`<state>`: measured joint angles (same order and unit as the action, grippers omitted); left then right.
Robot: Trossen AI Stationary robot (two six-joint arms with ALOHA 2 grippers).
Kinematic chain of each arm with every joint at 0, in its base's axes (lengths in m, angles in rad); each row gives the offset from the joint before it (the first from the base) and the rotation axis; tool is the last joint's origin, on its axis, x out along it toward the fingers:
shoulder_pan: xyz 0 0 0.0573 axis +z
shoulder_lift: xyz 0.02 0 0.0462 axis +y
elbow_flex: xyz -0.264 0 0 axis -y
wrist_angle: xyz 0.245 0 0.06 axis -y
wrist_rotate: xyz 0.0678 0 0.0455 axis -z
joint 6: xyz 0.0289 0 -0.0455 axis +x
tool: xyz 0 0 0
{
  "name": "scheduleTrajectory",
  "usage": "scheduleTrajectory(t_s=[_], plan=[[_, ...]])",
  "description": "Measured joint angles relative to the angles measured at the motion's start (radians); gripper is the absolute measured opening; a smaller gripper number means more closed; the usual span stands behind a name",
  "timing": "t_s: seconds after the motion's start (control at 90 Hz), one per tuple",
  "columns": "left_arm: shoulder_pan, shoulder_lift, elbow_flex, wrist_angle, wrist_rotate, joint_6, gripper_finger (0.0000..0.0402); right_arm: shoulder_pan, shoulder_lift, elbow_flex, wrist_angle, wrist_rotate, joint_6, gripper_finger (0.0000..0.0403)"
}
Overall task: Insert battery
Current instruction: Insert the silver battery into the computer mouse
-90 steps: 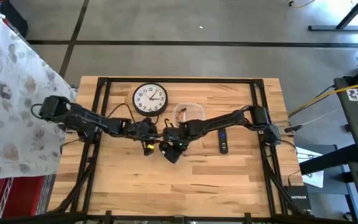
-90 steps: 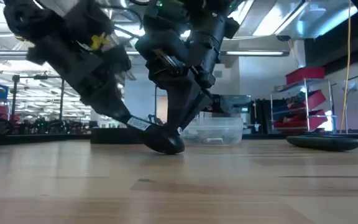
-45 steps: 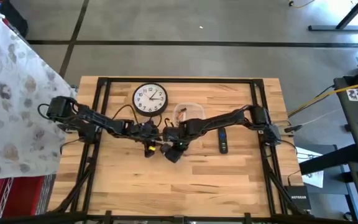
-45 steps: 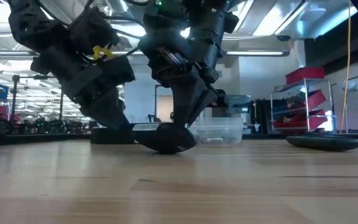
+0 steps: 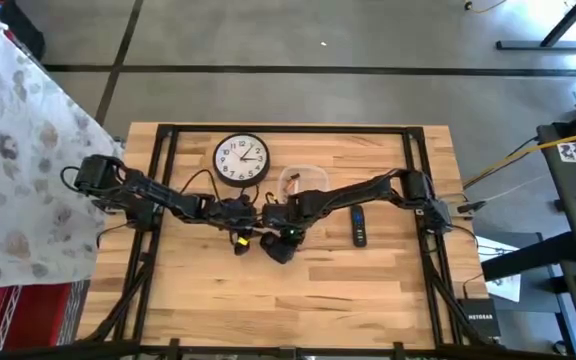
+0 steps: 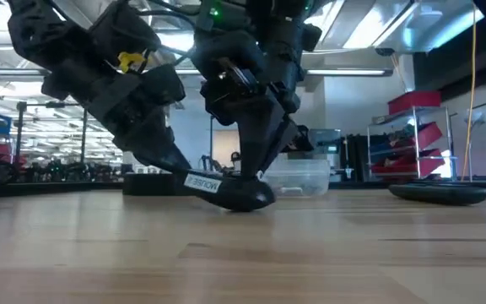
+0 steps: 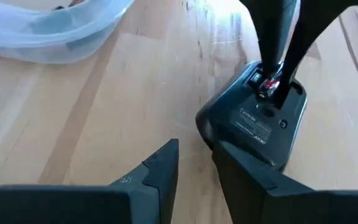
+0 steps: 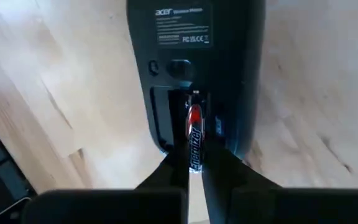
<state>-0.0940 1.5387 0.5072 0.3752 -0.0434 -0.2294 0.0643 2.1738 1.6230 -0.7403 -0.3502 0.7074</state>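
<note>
Black plastic wireless mouse (image 8: 194,68) lies upside down on the light wooden table (image 5: 298,300), near its middle, its battery bay open. The right gripper (image 8: 194,168) pinches a red and black cylindrical battery (image 8: 194,140) between its 2 closed fingers, the battery's tip inside the bay. The left gripper (image 7: 194,165) sits just beside the mouse's edge, its 2 fingers slightly parted and holding nothing. Behind them stand a clear plastic container (image 5: 303,180), a round white wall clock (image 5: 241,160) and a black remote control (image 5: 359,229).
</note>
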Motion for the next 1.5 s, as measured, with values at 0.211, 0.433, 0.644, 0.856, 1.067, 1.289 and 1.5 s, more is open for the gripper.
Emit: scheduleTrajectory(t_s=[0.211,0.433,0.644,0.856,1.067,1.289,1.5], plan=[[0.000,0.000,0.001,0.012,-0.016,-0.003,0.0095,0.000,0.006,0.038,-0.091,0.022,0.015,0.0001],[-0.004,0.000,0.002,0.009,-0.014,-0.003,0.0095,-0.001,0.010,0.085,-0.160,0.051,0.025,0.0001],[-0.022,0.000,0.002,0.010,-0.016,0.001,0.0095,0.000,0.010,0.086,-0.214,0.043,0.037,0.0001],[-0.035,0.000,0.002,0.054,-0.019,0.001,0.0095,-0.004,0.009,0.086,-0.229,0.034,0.049,0.0001],[-0.030,0.000,0.001,0.100,-0.039,0.042,0.0095,-0.014,0.027,0.083,-0.223,-0.009,0.047,0.0001],[0.003,0.072,0.002,0.208,0.002,0.090,0.0095,-0.025,0.030,0.084,-0.211,-0.028,0.048,0.0001],[0.012,0.169,0.004,0.330,0.046,0.092,0.0095,-0.033,0.030,0.083,-0.220,-0.008,0.063,0.0001]])
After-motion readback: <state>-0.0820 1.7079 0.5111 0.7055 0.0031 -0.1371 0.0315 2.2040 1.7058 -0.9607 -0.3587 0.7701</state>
